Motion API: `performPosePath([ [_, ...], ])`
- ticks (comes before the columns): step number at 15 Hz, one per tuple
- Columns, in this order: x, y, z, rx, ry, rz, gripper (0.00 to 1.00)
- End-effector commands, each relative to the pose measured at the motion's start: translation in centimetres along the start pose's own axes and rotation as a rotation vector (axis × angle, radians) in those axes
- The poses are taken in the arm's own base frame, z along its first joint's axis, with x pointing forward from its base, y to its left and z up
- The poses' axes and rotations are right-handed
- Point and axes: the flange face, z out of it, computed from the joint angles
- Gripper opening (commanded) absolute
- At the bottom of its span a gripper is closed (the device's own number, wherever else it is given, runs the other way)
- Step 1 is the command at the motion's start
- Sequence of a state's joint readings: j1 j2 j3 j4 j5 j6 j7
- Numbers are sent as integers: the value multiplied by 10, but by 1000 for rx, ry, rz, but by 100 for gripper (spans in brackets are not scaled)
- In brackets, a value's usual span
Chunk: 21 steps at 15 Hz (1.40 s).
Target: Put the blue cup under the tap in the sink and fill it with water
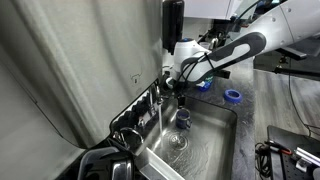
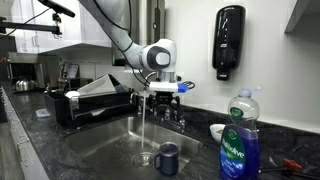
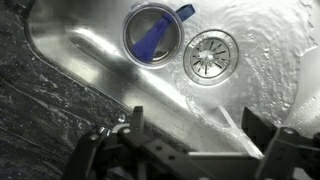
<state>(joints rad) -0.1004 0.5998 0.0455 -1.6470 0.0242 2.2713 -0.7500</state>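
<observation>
The blue cup [image 1: 183, 118] stands upright on the floor of the sink [image 1: 215, 140], beside the round drain [image 2: 145, 158]. It also shows in the other exterior view [image 2: 168, 158] and in the wrist view [image 3: 152, 32], with a paler inside. Water runs from the tap [image 2: 168, 113] in a thin stream that lands by the drain [image 3: 211, 54], next to the cup and not into it. My gripper [image 2: 160, 92] hangs open and empty above the sink, close to the tap's spout. Its fingers [image 3: 195, 130] frame the steel basin wall.
A blue dish-soap bottle [image 2: 238, 140] and a small white bowl [image 2: 217, 131] stand on the dark counter beside the sink. A flat blue tape ring [image 1: 233, 96] lies on the counter. A dish rack [image 2: 90, 100] sits beside the basin. A black dispenser [image 2: 229, 42] hangs on the wall.
</observation>
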Motion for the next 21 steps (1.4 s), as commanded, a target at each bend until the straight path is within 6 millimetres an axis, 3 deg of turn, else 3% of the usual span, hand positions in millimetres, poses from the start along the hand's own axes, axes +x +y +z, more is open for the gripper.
performPosePath([
  [1, 0, 0, -1, 0, 0, 0, 100],
  [21, 6, 10, 9, -180, 66, -78, 100],
])
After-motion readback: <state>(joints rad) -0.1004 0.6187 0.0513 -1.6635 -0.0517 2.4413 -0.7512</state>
